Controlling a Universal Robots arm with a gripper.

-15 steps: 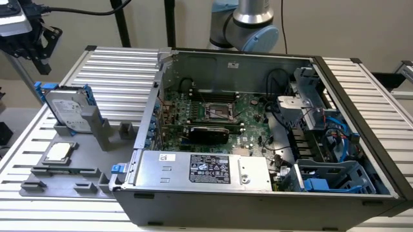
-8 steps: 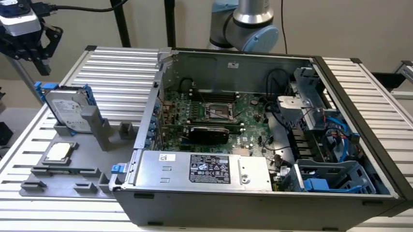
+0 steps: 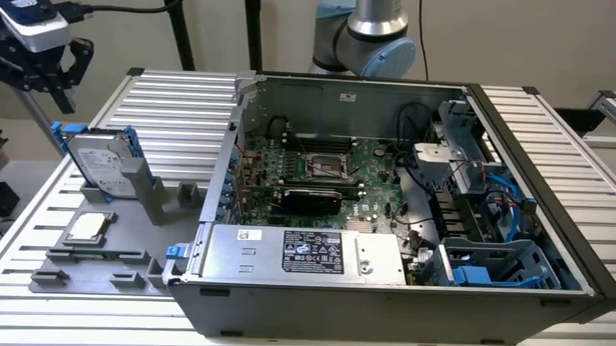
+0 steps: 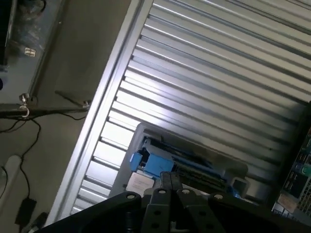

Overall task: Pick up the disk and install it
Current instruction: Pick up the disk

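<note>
Nearest me, the open computer case [image 3: 385, 310] lay on its side across the slatted table [image 3: 183, 101]. A silver power supply [image 3: 241, 252] with a black label sat along its near wall, and a blue drive cage [image 3: 495, 267] filled its near corner on the exterior view's right. Beside the case, toward the table's edge on the exterior view's left, a grey fixture [image 3: 58, 274] held a small square chip [image 3: 86, 226] lying flat.

Further back on that fixture the disk [image 3: 99, 164] [image 4: 187, 162] stood on edge in a slot, leaning a little, with its white label facing me and blue rails on its sides. Level with it, inside the case, lay the green motherboard [image 3: 327, 162].

Above the fixture by the disk, near the table's edge on the exterior view's left, the gripper [image 3: 43, 79] [image 4: 170, 177] hung pointing down. It was clear of the disk and touched nothing. From the wrist view its fingers looked drawn close together and empty. A black cable [image 3: 125, 9] trailed from its top.

Farthest off, the arm [image 3: 371, 32] rose behind the case's back wall.
</note>
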